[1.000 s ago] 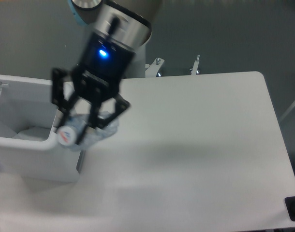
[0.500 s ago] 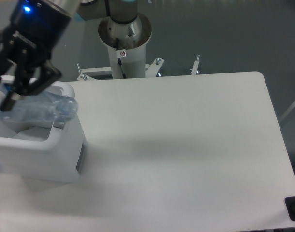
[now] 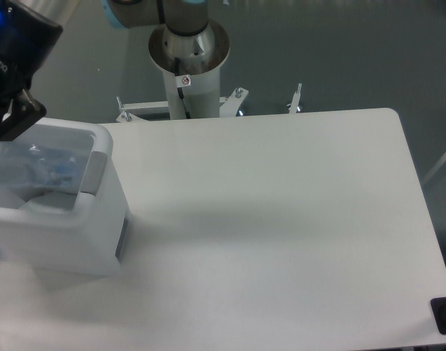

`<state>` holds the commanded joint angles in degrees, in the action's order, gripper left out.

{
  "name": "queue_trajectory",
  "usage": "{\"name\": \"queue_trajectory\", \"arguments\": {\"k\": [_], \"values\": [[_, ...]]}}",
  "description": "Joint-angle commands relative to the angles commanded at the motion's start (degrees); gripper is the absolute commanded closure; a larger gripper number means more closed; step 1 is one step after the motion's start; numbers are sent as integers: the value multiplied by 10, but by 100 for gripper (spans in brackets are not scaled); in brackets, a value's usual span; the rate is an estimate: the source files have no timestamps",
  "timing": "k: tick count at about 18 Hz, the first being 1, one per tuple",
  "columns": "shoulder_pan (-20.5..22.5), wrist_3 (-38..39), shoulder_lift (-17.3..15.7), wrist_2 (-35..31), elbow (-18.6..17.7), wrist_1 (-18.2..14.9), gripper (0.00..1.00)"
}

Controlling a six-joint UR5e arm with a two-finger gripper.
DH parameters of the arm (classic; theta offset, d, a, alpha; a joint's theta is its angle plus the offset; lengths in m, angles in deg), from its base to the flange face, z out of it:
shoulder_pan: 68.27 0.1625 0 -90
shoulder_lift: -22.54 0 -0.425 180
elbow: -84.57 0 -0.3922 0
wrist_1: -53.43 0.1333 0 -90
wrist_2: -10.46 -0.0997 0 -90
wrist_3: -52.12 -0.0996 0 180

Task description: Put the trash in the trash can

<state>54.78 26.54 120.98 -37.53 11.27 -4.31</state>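
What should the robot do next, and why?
Probably lift the gripper straight up and away. The bottle shows as a blur inside the trash can, apparently out of the fingers, and the table holds no other trash. The gripper is mostly off the picture's edge, so I can't see its jaws.

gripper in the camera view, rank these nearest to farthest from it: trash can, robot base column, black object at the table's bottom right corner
Measured from the gripper, at the top left edge of the view:
1. Trash can, left side, directly under it.
2. Robot base column, top centre, behind the table.
3. Black object, far bottom right corner.
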Motion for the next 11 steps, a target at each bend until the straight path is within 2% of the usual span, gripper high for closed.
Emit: {"name": "queue_trajectory", "arguments": {"k": [1,6,11], "values": [[0,0,1,0,-1,0,6],[16,-1,3,-1,-12,0,0],[108,-7,4,-1,-41,0,0]]}}
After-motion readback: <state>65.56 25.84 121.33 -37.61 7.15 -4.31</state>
